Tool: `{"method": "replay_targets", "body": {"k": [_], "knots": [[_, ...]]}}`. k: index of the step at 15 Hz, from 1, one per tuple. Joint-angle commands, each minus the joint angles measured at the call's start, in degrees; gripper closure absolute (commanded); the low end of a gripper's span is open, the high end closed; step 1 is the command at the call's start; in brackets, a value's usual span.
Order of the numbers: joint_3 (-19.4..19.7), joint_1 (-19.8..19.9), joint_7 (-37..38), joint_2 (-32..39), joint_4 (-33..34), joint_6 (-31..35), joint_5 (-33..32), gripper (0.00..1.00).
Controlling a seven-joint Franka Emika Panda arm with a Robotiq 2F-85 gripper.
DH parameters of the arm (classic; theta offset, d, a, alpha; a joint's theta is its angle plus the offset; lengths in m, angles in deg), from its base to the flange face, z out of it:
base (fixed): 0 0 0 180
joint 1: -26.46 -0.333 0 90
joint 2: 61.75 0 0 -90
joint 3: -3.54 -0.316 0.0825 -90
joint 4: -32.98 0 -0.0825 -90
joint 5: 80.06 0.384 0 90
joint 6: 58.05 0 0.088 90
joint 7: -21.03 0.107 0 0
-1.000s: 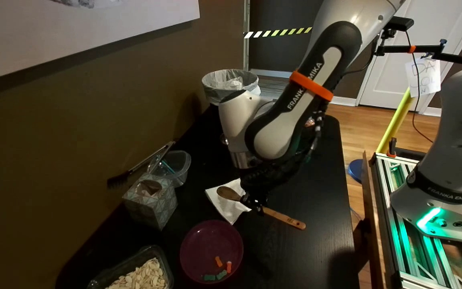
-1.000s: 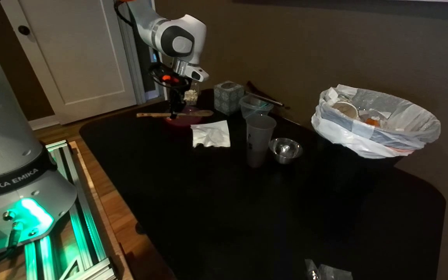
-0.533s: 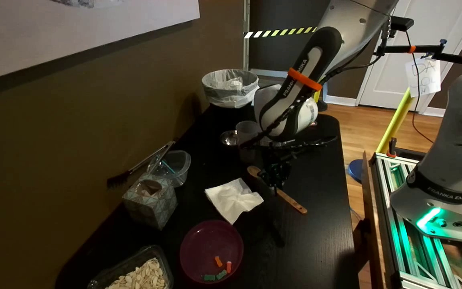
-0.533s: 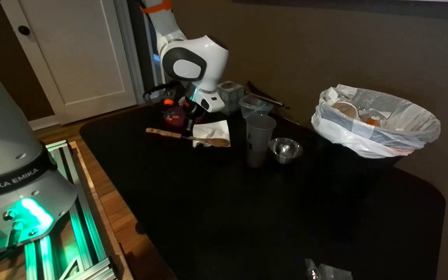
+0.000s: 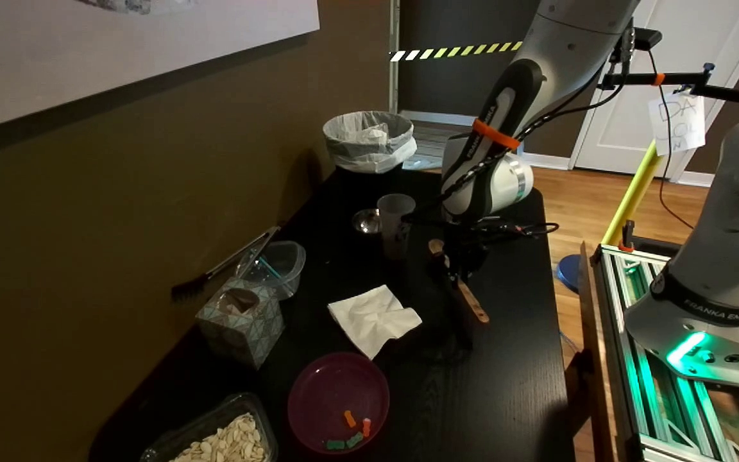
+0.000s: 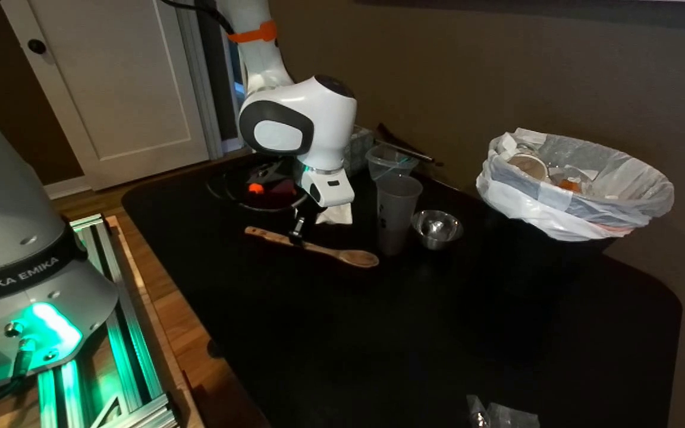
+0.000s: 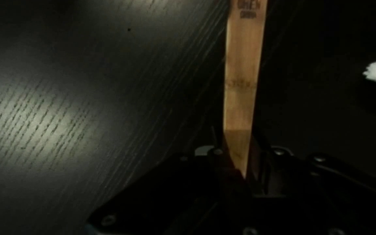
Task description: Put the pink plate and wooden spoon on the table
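Wrist view: my gripper (image 7: 238, 145) is closed up on the handle of the wooden spoon (image 7: 242, 78), pinching it from left and right, handle running far. Spoon's over the table (image 6: 437, 333); from here I can't tell if it's touching. In an exterior view its head points right, near a tall cup (image 6: 399, 217), metal bowl (image 6: 436, 230) just right of that. Pink plate (image 5: 324, 388) sits flat on the table, near side in an exterior view, small orange and green pieces (image 5: 349, 419) on it. Crumpled white napkin (image 5: 376, 319) lies just to its far side, tissue box (image 5: 247, 330) left of the napkin. Clear tray (image 5: 264, 417) of pale flakes (image 5: 231, 443) near left.
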Motion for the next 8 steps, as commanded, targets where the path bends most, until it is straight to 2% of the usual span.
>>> {"method": "replay_targets", "body": {"k": [1, 5, 8], "knots": [[4.28, -3.02, 5.3, 4.55, 2.16, 5.28, -5.73, 0.95], [6.68, -3.74, 5.56, 8.89, 5.61, 8.4, -9.17, 0.95], [6.25, -2.87, 4.58, 10.59, 8.01, 9.13, -8.78, 0.94]]}}
